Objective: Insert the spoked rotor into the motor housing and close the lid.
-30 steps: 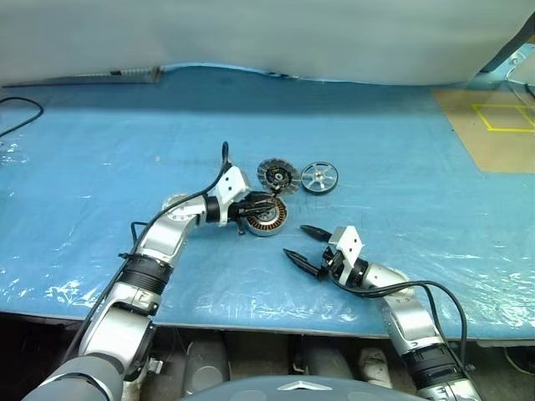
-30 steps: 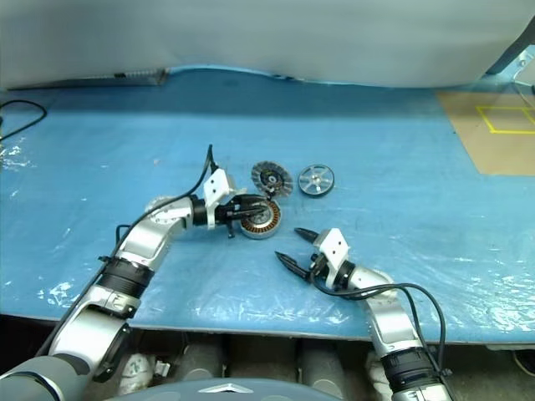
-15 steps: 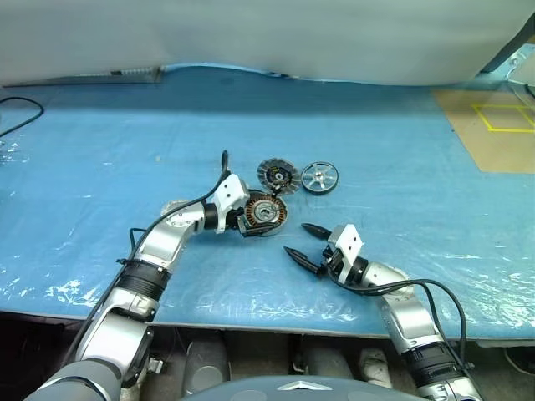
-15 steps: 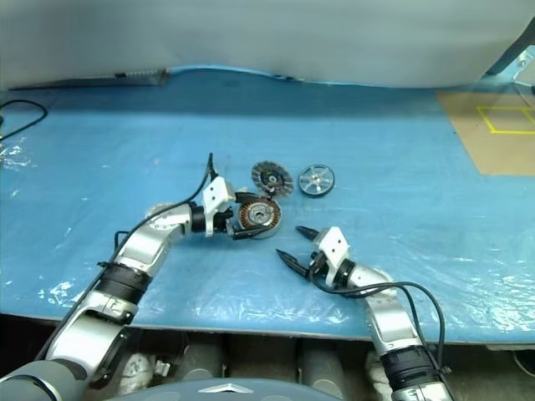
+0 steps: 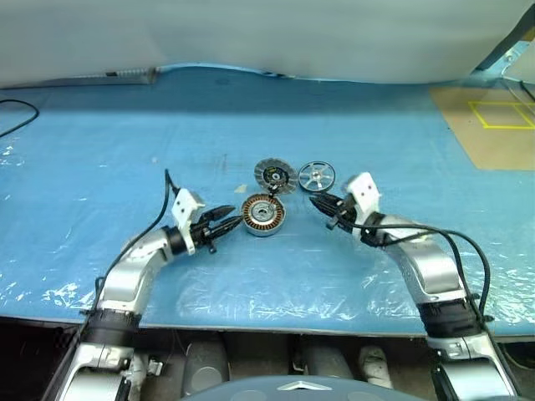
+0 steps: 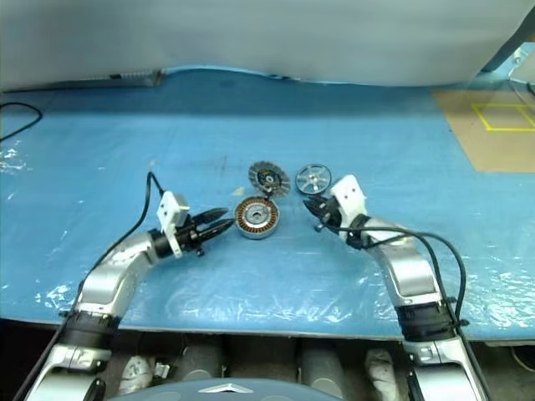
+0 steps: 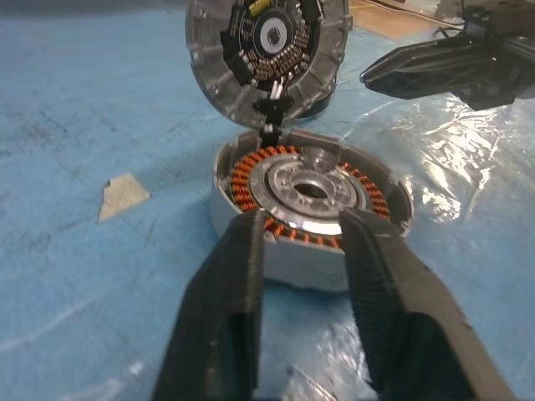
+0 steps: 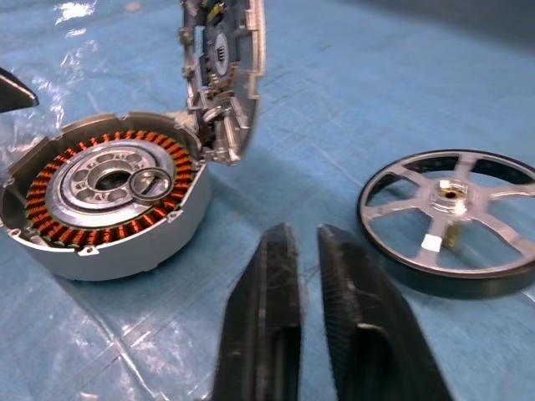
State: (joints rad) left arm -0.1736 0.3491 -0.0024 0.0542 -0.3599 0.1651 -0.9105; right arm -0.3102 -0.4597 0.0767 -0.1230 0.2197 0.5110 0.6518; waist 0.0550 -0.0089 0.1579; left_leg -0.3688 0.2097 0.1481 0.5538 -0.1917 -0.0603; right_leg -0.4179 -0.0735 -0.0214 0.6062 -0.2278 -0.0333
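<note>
left wrist view had the left gripper low over the blue sheet with its two black fingers a narrow gap apart and nothing between them, the tips just short of the motor housing and not touching it. the housing sat open side up, its ring of copper-brown windings around a silver centre. the lid stood up on edge at the housing's far rim, tilted back, its dark inner face with small coloured bits turned toward this gripper; it seemed joined to the housing at that rim. right wrist view had the right gripper with its fingers drawn almost together, only a thin slit left, empty, hanging above the sheet between the housing and the spoked rotor. the rotor lay flat on the sheet, apart from the housing and the lid, untouched. in the head views the left gripper pointed at the housing from the robot's left, the right gripper came in from the right just beside the rotor, and the lid stood behind the housing. a tan board with yellow tape lay at the far right of the blue sheet.
</note>
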